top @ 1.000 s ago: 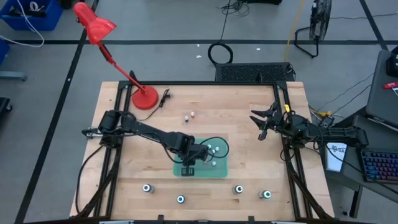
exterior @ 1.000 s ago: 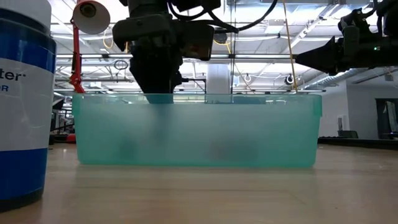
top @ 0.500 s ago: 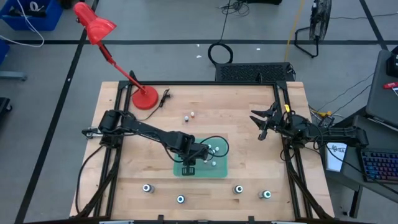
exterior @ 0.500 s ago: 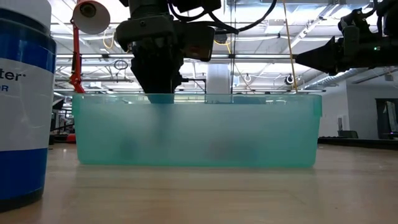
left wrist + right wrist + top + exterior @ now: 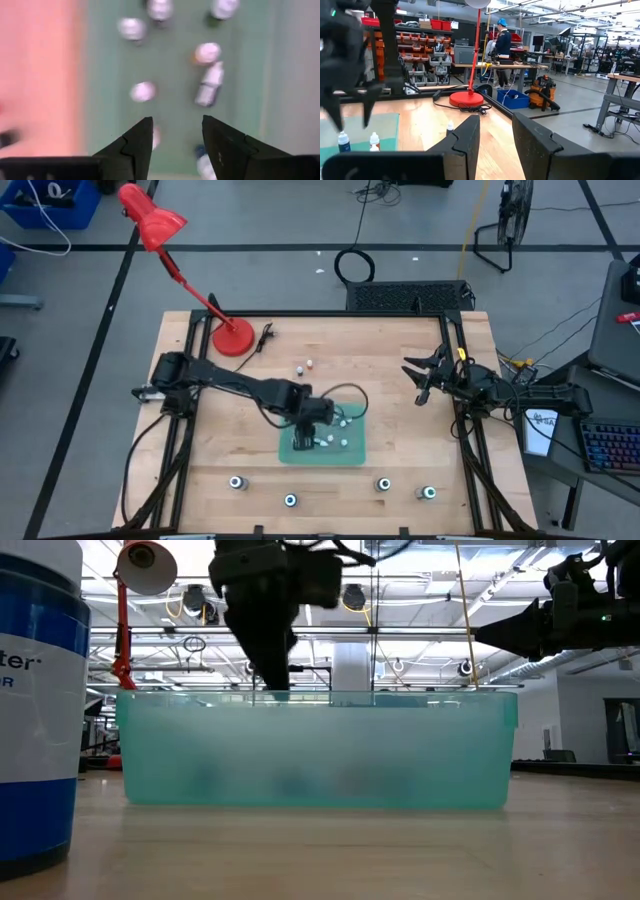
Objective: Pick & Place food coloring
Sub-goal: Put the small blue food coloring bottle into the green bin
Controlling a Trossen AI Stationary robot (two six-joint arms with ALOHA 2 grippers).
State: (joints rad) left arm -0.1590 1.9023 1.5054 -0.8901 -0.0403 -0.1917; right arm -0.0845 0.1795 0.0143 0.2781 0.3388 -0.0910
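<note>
The food coloring is spread over the table. Several tiny whitish bottles [image 5: 143, 91] are in a green see-through bin [image 5: 352, 452] at the table's middle, and one [image 5: 209, 85] lies on its side. Two more bottles [image 5: 304, 367] stand on the bare wood behind the bin. Dark round ones with teal tops [image 5: 289, 500] stand along the near edge. My left gripper [image 5: 175, 135] hangs open, pointing down, just over the bin's rim [image 5: 272, 690], touching nothing. My right gripper [image 5: 422, 378] waits open at the table's right side, level.
A red desk lamp [image 5: 232, 338] stands at the far left corner. In the low view, a white and blue container [image 5: 35, 700] stands close in at the left. Black frame rails run along the table's sides. People and shelves show in the room beyond [image 5: 502, 45].
My left gripper has risen out of the green bin until its fingertips are level with the rim. A dim shape that was not there before now shows through the bin's wall below it. My right arm has kept still.
</note>
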